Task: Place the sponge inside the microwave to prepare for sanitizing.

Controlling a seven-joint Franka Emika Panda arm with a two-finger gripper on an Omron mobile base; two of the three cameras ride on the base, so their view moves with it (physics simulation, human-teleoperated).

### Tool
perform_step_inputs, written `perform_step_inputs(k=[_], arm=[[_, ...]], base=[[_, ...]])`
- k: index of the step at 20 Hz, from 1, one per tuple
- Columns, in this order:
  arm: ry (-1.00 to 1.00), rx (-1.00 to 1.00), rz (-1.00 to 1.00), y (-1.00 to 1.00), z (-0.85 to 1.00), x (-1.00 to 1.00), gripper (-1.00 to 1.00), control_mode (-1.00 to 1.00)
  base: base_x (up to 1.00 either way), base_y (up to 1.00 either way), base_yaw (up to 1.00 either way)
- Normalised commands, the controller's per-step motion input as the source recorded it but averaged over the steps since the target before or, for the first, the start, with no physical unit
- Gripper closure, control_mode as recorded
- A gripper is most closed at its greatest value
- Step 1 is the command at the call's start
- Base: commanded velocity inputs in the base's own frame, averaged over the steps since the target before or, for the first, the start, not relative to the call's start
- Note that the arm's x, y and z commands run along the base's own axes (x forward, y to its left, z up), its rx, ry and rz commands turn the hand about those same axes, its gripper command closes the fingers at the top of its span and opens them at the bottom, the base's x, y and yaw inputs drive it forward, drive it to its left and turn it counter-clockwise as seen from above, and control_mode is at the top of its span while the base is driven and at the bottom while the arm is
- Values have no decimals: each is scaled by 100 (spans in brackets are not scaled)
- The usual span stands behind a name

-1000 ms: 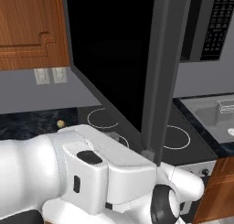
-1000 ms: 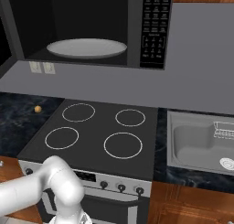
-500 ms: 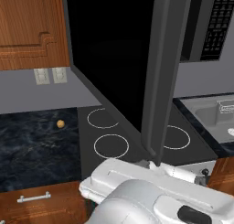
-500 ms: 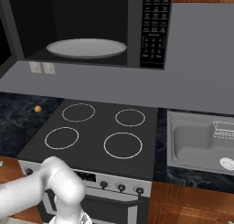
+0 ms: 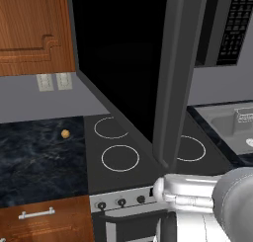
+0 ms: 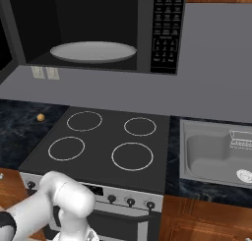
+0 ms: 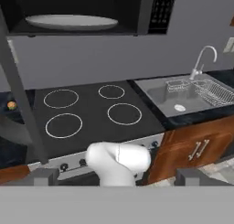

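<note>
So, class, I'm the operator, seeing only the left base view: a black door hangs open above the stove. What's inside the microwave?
Observer: The right base view shows a white plate lying inside the microwave.
Operator: And beyond the sink?
Observer: The hand view shows a curved tap standing behind the sink.
Operator: The pincer?
Observer: In the hand view the pincer has its tips wide apart, open.

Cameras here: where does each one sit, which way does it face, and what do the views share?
Left base view: behind-left, facing the open microwave door edge-on; arm at lower right.
Right base view: behind-right, looking into the microwave above the stove; arm at lower left.
Hand view: low and pulled back, facing stove and sink; white arm link below.
All share stove and tan ball.
</note>
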Motion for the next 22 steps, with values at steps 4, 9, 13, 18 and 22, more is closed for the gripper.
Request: perform_step_inputs(k=[4,9,13,18,22], arm=[[41,51,34,-65,0,0,-100,-100],[44,64,26,-59,1,11,-100,-100],[42,75,20,-49,0,34,-100,-100],[33,85,14,-25,-5,59,-100,-100],[23,82,11,-1,-4,73,-100,-100]], base=[[0,0,0],[0,0,0],[0,0,0],[0,0,0],[0,0,0]])
